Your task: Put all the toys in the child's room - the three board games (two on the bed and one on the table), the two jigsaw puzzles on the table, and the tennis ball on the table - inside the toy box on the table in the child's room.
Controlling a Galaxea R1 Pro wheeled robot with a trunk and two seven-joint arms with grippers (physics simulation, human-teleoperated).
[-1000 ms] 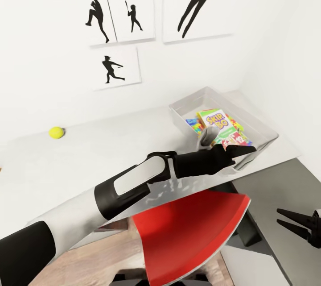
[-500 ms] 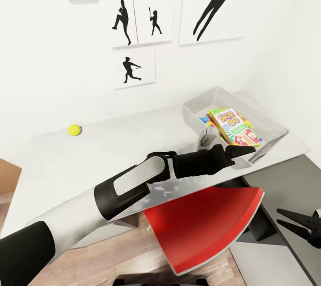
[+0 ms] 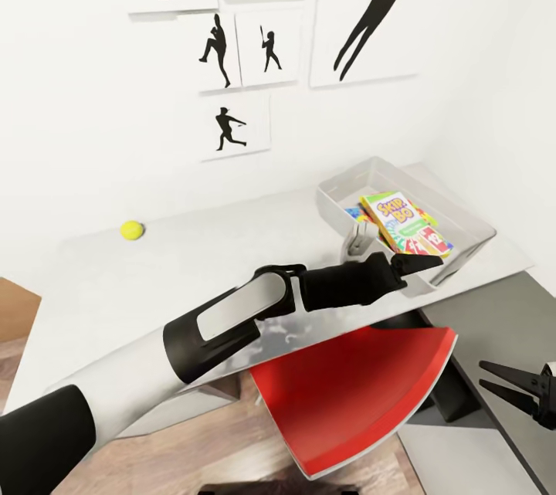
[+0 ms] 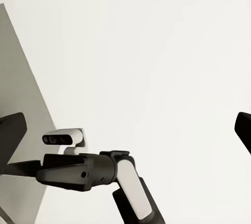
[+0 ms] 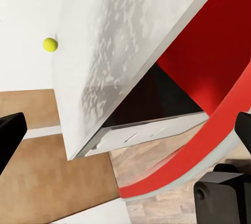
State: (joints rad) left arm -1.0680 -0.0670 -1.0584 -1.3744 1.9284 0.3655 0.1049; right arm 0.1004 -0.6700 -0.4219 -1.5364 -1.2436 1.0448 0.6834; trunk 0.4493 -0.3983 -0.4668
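Left gripper (image 3: pixel 426 262): mine, stretched over the table's (image 3: pixel 193 248) front edge, tips at the near wall of the toy box (image 3: pixel 463 211); fingers spread wide in the wrist view, nothing between them.
Right gripper (image 3: pixel 502 385): low at my right side over the dark unit (image 3: pixel 494 310), fingers parted and empty.
Toy box: on the table's right end, holding the Skip-Bo box (image 3: pixel 403 221), with a puzzle edge (image 3: pixel 355 211) showing beside it.
Ball (image 3: pixel 132 230): on the table near the wall, well apart from the toy box.
Red chair (image 3: pixel 355 394): tucked under the table.
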